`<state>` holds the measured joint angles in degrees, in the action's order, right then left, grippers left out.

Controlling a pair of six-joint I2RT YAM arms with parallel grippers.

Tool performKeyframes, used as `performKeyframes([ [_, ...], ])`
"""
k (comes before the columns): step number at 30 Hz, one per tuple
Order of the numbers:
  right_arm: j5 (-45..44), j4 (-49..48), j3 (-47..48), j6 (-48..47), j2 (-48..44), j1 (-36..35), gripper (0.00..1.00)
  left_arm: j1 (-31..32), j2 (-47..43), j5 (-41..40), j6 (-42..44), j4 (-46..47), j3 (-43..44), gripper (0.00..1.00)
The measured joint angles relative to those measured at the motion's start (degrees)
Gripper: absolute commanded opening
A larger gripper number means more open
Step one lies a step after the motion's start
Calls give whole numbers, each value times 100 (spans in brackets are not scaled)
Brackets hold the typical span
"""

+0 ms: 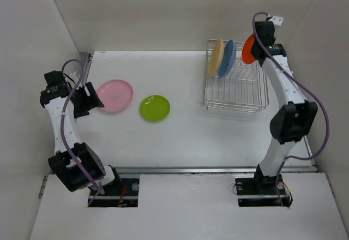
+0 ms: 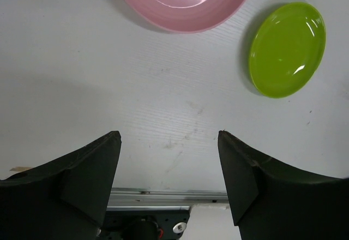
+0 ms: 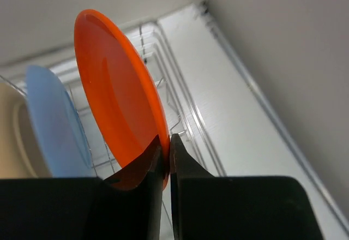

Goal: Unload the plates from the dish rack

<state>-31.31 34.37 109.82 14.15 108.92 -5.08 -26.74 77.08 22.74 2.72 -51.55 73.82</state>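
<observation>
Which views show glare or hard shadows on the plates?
Left wrist: white highlights on the pink plate and lime green plate, soft shadows beside both. Right wrist: faint sheen on the orange plate; the right pincer is a dark silhouette. Top external: even light, little glare.

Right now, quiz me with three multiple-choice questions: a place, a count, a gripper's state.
1. Where is the lime green round plastic plate? A) standing in a slot B) held in the air C) flat on the white table
2. How many plates lie on the table? A) two B) one C) four
3. The right gripper is: A) wide open B) shut on the orange-red round plastic plate C) shut on nothing
C: it lies beside the pink round plastic plate. A: only pink and green lie there. B: its jaws pinch that plate's rim.
</observation>
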Motion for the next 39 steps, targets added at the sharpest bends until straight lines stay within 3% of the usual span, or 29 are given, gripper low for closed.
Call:
performKeyframes([
  [4, -1226, -144, -17, -450, -1224, -660, 0, 0, -13, 46, 81, -116, -15, 70],
  [6, -1755, -444, -160, -730, -1825, -1370, 0, 0, -28, 68, 116, -151, -33, 70],
  [9, -1733, -780, -448, -970, -2393, -2601, 0, 0, -90, 96, 138, -151, -120, 70],
  [11, -1091, -892, -658, -979, -2444, -3189, 0, 0, -98, 118, 136, -162, -142, 70],
  [14, 142, -946, -708, -846, -1987, -3425, 0, 0, -116, 129, 138, -173, -149, 70],
  [22, 3248, -861, -529, -417, 710, -3392, 0, 0, -262, 151, 157, -190, -293, 70],
  [25, 4015, -809, -505, -295, 1366, -3401, 0, 0, -264, 155, 160, -188, -332, 70],
  [30, 4559, -809, -247, -72, 1893, -3401, 1, 0, -262, 166, 188, -184, -374, 70],
  [35, 4649, -785, 92, 44, 2253, -3394, 42, 0, -262, 170, 203, -184, -400, 70],
  [39, 4610, -584, 136, 42, 2562, -3394, 52, 0, -262, 173, 219, -184, -400, 70],
])
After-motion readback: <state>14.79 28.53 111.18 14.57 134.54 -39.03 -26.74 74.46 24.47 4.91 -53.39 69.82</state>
